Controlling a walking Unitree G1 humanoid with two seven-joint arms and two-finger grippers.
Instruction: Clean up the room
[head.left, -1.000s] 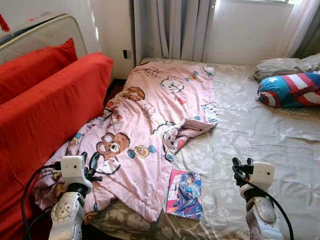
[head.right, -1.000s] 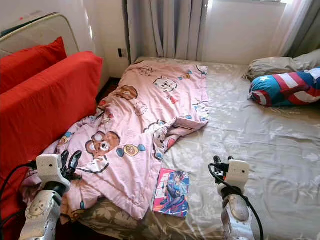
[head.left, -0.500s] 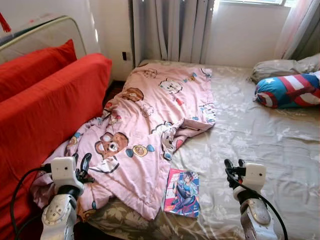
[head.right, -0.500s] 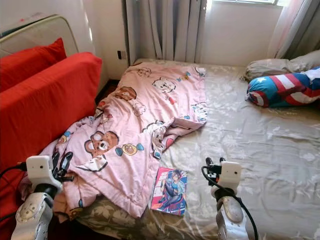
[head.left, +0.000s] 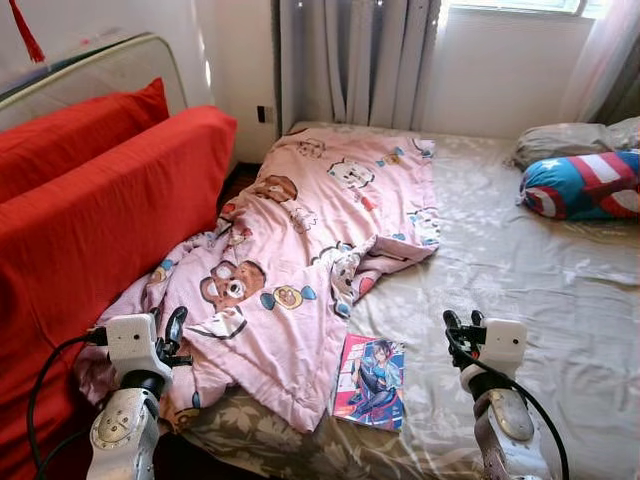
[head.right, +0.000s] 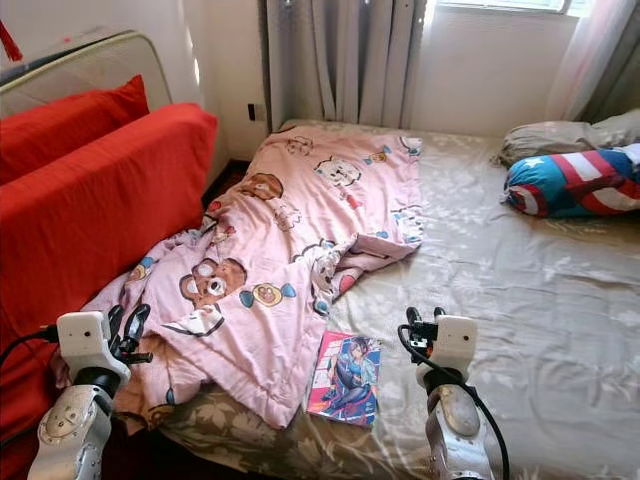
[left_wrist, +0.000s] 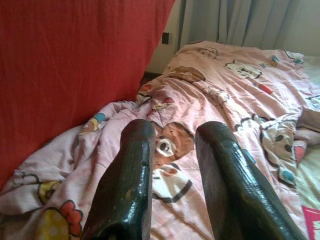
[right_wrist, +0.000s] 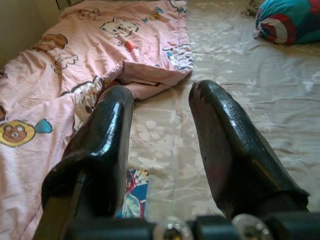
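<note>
Both the left tool (head.left: 170, 330) and right tool (head.left: 461, 325) hovered spread and empty, the soft, floppy pink blanket (head.left: 300, 250) rumpled just ahead of the left, probably best pinched at its near hem.

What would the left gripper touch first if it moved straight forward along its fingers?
Probably the pink cartoon blanket: the open left gripper points across it, toward the bear print. Depth is unclear.
</note>
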